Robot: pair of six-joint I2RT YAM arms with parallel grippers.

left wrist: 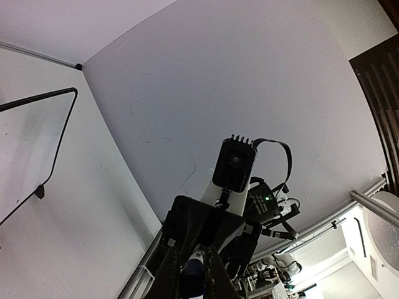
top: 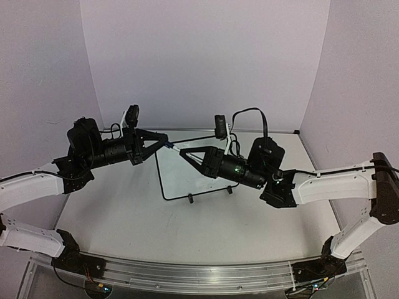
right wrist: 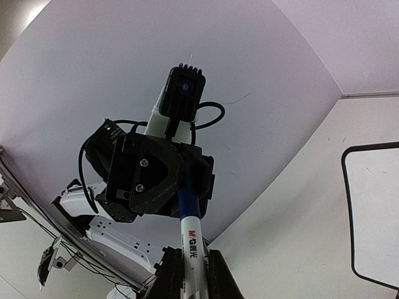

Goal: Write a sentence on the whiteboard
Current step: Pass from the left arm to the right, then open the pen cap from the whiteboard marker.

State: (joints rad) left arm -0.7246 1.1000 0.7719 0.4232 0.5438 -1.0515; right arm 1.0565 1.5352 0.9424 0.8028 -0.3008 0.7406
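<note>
Top external view: right gripper (top: 182,152) pinches the marker (top: 174,147) body, left gripper (top: 163,144) clamps its cap (left wrist: 193,274), both by the flat-lying whiteboard (top: 181,179) top edge. The face is blank. Pull straight apart — no twisting — keeping clear of it.

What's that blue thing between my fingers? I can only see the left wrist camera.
Observer: It's the blue cap of a marker. The right wrist view shows its white barrel with printed letters.
Operator: Who's holding the other end?
Observer: In the top view, the right gripper grips the barrel, tip to tip with your left gripper.
Operator: Is anything written yet?
Observer: No. The top view shows far more of the whiteboard than yours does, and no lettering shows on its face.
</note>
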